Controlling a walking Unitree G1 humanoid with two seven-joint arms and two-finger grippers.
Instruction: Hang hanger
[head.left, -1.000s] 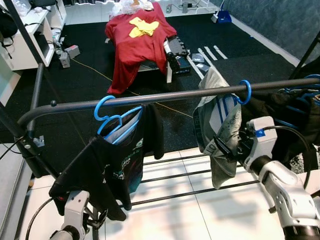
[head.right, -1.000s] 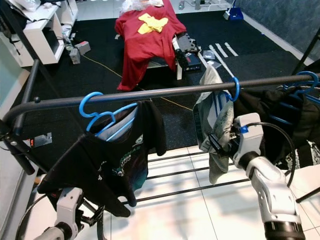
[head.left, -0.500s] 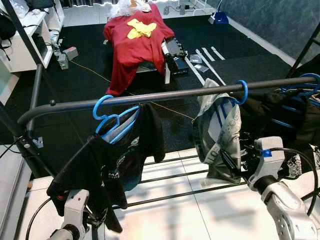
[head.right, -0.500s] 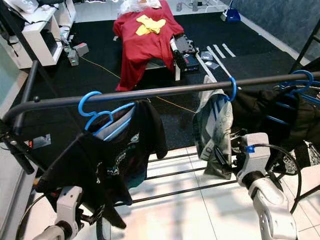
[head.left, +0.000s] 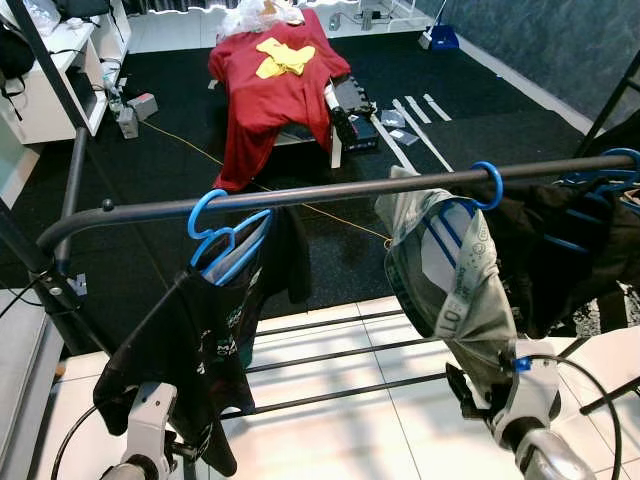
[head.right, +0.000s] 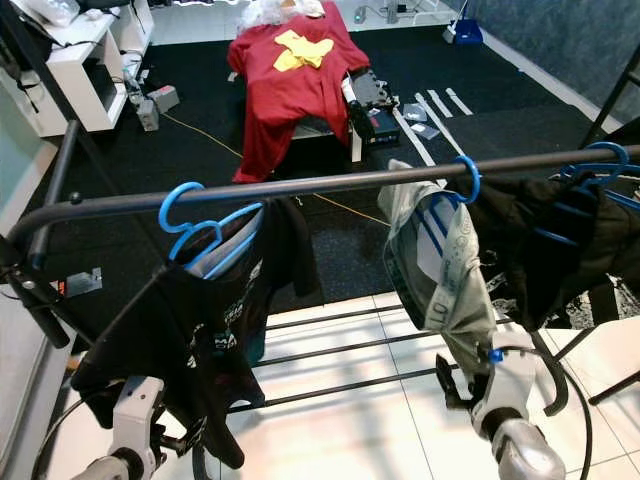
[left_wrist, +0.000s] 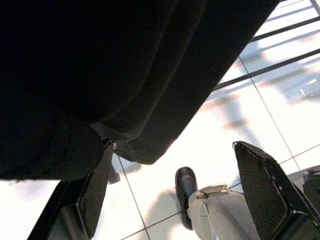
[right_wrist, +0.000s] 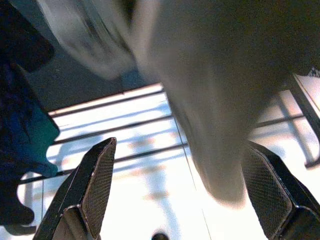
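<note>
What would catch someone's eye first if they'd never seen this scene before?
Probably the dark clothes rail across the view, with bright blue hangers hooked on it: a black shirt on the left and a grey garment near the middle. Behind it, a red shirt lies spread on a bench on the black floor.

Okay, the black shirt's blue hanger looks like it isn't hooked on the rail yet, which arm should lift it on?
Neither, it's already hooked on the rail. The left gripper is open directly under the black shirt, whose blue hanger hangs from the rail. The right gripper, also open, sits beneath the grey garment.
</note>
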